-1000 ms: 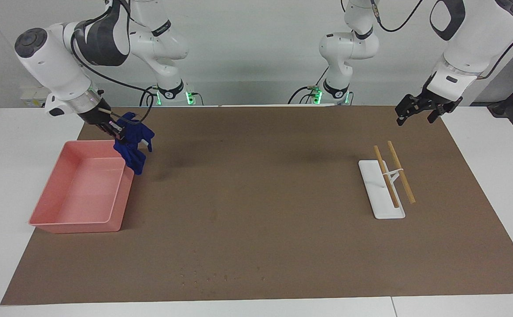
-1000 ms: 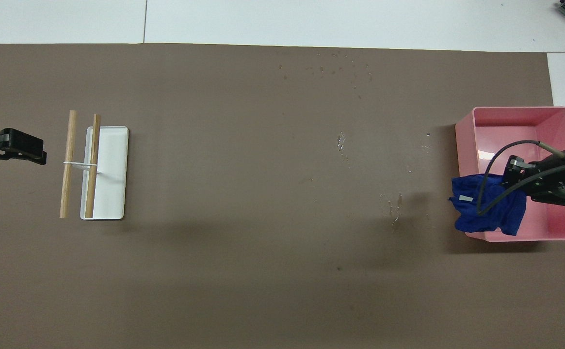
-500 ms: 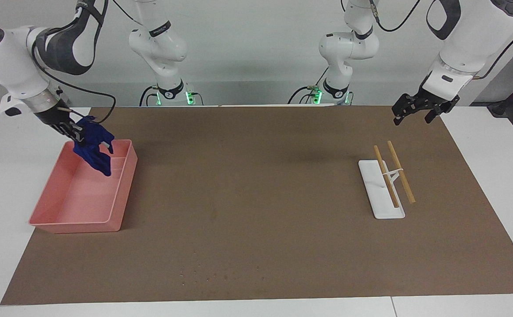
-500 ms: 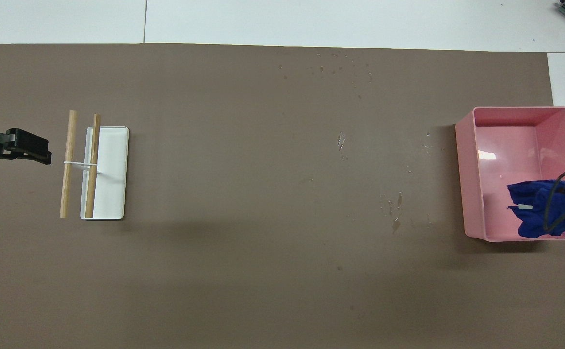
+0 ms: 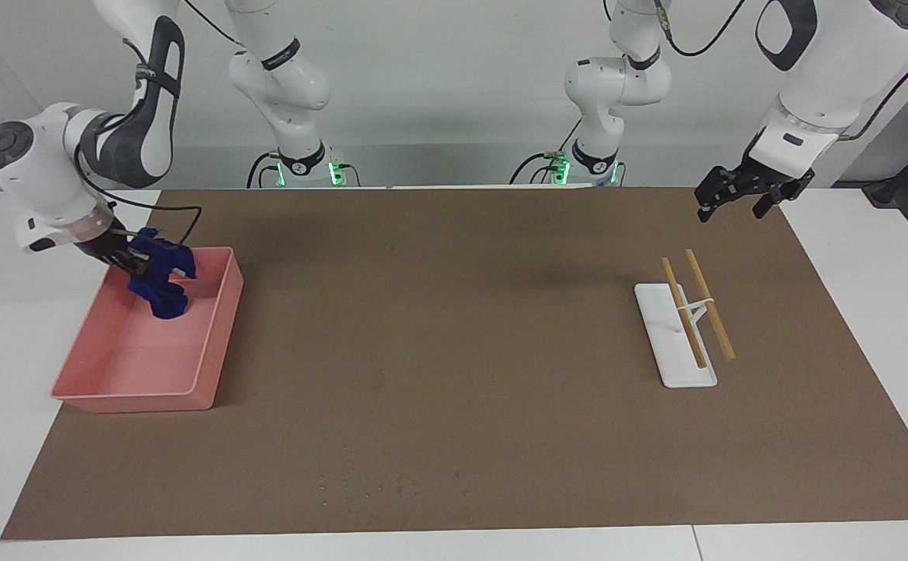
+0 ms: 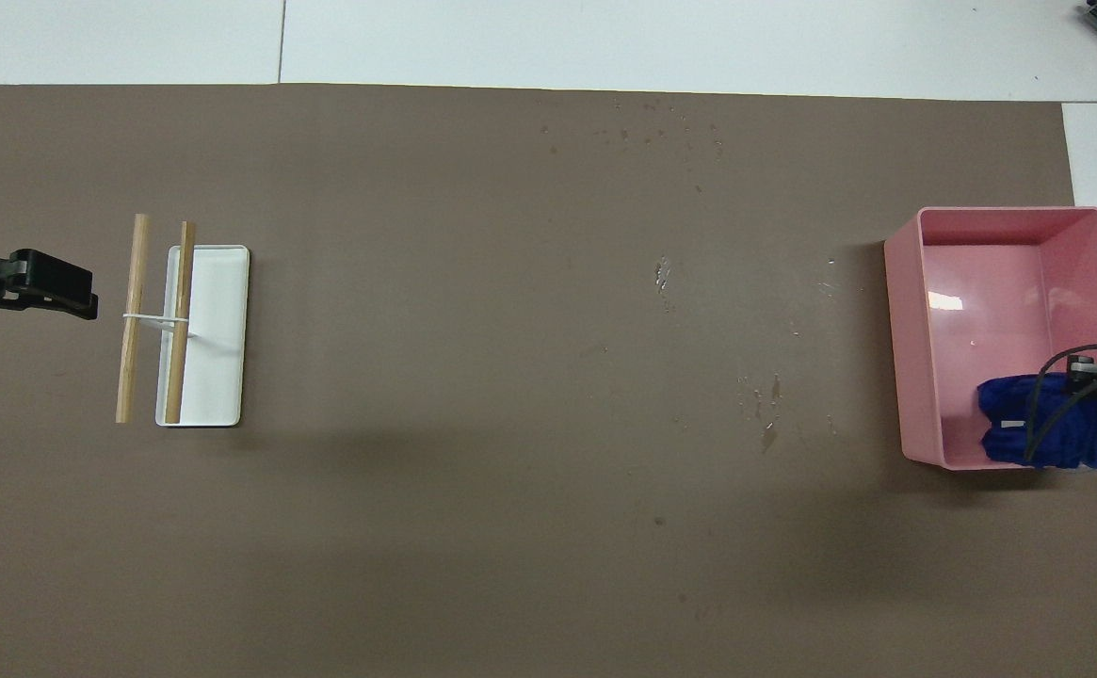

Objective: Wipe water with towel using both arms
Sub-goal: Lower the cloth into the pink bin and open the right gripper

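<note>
towel (image 5: pixel 159 280): crumpled deep-blue cloth in pink plastic bin (image 5: pixel 212 343), corner nearest robots | right gripper (image 5: pixel 128 258): fingers pinching towel | water (image 6: pixel 763 412): specks on brown desk mat (image 5: pixel 454 327) | left gripper (image 5: pixel 738 195): over mat edge, fingers spread

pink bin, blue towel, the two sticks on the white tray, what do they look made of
Pink bin: likely moulded plastic, smooth, with a light glint on its floor.
Towel: soft woven or microfibre cloth, matte, bunching in folds under the right gripper.
Sticks: probably wood or bamboo, pale tan, unpainted.
White tray: plastic or ceramic; the look leaves it open.
</note>
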Robot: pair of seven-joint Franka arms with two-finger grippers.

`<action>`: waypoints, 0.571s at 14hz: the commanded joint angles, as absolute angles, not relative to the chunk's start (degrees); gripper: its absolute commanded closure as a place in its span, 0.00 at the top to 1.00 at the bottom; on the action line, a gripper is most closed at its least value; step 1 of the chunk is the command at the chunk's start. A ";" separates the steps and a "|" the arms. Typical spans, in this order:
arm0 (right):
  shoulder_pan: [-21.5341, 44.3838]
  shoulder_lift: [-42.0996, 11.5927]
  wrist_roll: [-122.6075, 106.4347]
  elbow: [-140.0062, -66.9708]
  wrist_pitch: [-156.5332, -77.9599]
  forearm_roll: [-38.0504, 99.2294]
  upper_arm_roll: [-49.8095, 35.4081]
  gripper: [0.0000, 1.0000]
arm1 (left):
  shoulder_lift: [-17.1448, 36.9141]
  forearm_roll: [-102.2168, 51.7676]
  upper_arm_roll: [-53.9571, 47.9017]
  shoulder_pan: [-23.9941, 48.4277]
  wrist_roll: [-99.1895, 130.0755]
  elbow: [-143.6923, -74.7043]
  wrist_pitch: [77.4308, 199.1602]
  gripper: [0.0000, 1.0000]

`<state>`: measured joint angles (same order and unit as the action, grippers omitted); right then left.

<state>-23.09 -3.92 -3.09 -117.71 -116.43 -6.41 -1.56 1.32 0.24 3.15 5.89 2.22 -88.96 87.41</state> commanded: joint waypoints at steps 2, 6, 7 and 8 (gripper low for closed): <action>-23.38 -3.17 -3.87 -116.90 -116.28 -7.82 -2.11 0.76 | 0.26 0.09 4.04 6.68 1.58 -90.26 88.07 1.00; -23.03 -0.28 -3.78 -112.16 -110.14 -7.47 -4.12 0.97 | 0.18 0.09 4.04 6.59 1.67 -90.26 88.07 1.00; -23.03 1.04 -3.69 -111.63 -109.08 -7.04 -5.52 0.98 | 0.18 0.00 4.04 6.50 1.76 -90.26 88.07 1.00; -23.03 2.71 -2.82 -111.45 -107.94 -6.68 -6.41 0.98 | 0.18 0.09 4.04 6.59 1.76 -90.26 88.07 1.00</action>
<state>-22.82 -0.58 -3.09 -112.00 -110.63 -6.60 -4.40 1.32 0.24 3.23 5.89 2.22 -89.01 87.41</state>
